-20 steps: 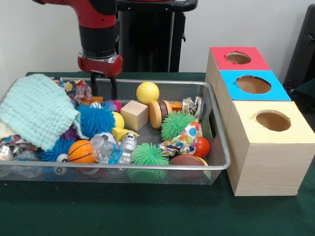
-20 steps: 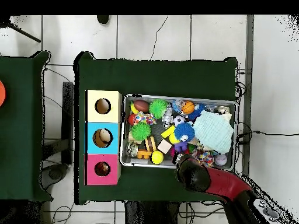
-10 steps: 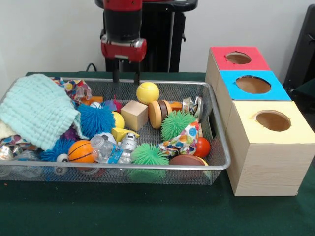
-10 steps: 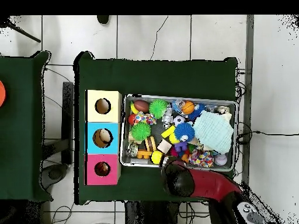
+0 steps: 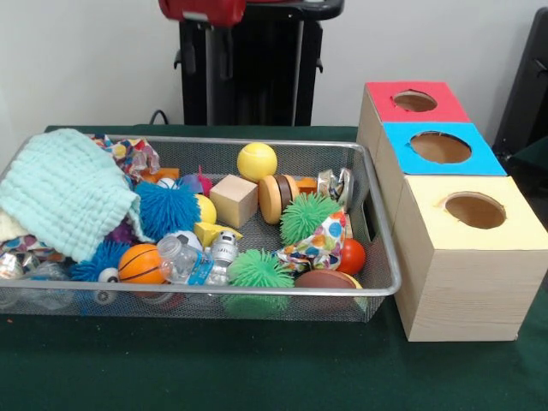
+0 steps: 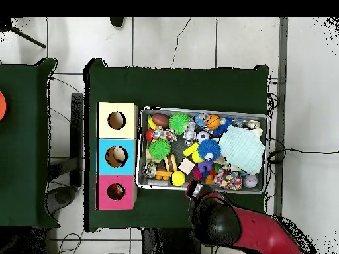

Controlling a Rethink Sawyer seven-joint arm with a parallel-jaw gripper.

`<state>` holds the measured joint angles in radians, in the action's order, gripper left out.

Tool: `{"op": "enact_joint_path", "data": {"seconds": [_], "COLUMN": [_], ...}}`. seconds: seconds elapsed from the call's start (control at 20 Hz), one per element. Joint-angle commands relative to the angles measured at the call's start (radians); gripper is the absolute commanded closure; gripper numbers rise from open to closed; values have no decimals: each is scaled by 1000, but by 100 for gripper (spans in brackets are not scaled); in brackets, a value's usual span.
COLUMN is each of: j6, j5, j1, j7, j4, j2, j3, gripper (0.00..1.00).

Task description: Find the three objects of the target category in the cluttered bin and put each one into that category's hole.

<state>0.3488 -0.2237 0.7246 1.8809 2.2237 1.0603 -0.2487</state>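
A wire mesh bin [image 5: 377, 218] holds a jumble of toys: a yellow ball [image 5: 257, 160], a wooden block [image 5: 233, 199], a wooden wheel [image 5: 276, 199], two green spiky balls [image 5: 306, 216], a blue fuzzy ball [image 5: 167, 208] and a small basketball [image 5: 140, 263]. My gripper [image 5: 219, 68] hangs high above the bin's far rim, open and holding nothing. In the overhead view the gripper [image 6: 194, 190] sits just outside the bin's [image 6: 202, 188] lower edge. Three boxes with round holes stand beside the bin: red [image 5: 415, 101], blue [image 5: 441, 147] and yellow [image 5: 475, 210].
A pale green towel [image 5: 68, 193] covers the bin's left end. A crushed can [image 5: 336, 182], patterned cloth [image 5: 317, 244], a red ball [image 5: 351, 255] and a brown ball [image 5: 324, 279] crowd the right end. The blue box's hole [image 6: 116, 156] shows something inside.
The gripper has risen out of the bin's far left part, shifted right and drawn back past the far rim. It carries nothing. The bin's contents look unmoved.
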Motion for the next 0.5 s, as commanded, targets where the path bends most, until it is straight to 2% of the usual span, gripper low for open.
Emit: {"op": "enact_joint_path", "data": {"seconds": [0.05, 0.25, 0.5], "j6": [148, 191, 202], "j5": [120, 59, 45], "j1": [-50, -177, -288], "j7": [19, 90, 166], "j4": [35, -123, -231], "j2": [102, -19, -111], "j3": [-137, -57, 29], "gripper": [0, 0, 0]}}
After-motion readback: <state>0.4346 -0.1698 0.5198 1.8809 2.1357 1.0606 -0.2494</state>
